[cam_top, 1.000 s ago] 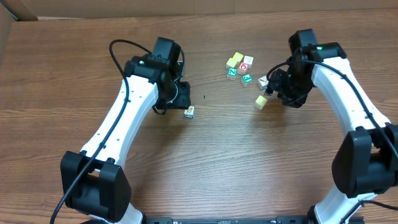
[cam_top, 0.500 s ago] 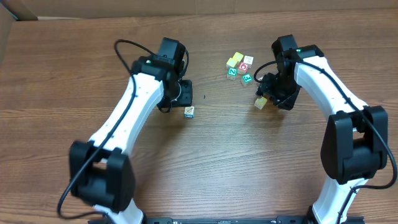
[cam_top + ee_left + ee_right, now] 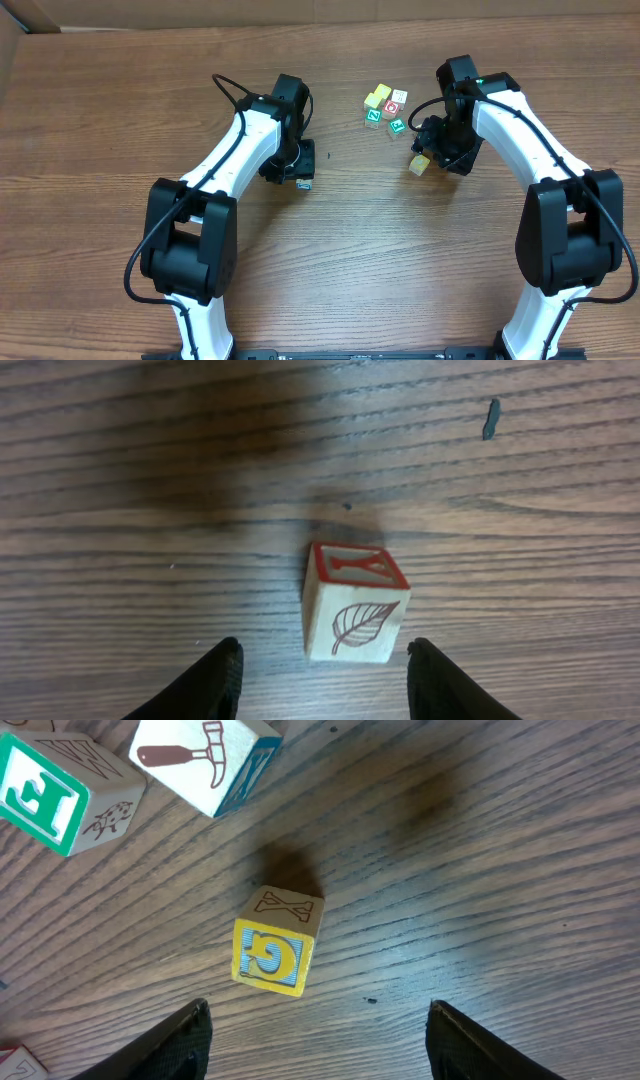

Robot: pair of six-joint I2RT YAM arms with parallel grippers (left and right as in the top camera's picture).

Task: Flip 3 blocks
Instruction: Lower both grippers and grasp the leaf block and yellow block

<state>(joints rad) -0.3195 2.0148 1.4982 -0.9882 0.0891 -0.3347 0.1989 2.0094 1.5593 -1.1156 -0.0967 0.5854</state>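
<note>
Left end effector (image 3: 322, 660) is open: one finger each side of the leaf block (image 3: 355, 605), neither touching it. The block sits on the surface (image 3: 120, 510) right at the tips and extends up-frame from them, offset toward the right-hand finger. Its leaf face is up and the red-framed face is on a side. In the overhead view it's centre-left, well apart from the other blocks.

Right end effector (image 3: 318, 1010) is also open and holds nothing. The yellow G block (image 3: 275, 945) lies just ahead of its tips, up-frame and closer to the left-hand finger, with the G face toward the camera. The hammer block (image 3: 205, 755) and green-letter block (image 3: 55, 785) sit in the upper left of that frame, near but clear of the G block.

These are cubes, so we have no long axis to line up; what matters is centring. We judge both arms need a small sideways shift before closing. Each arm has its own block. The third should come from the group near the right arm.
</note>
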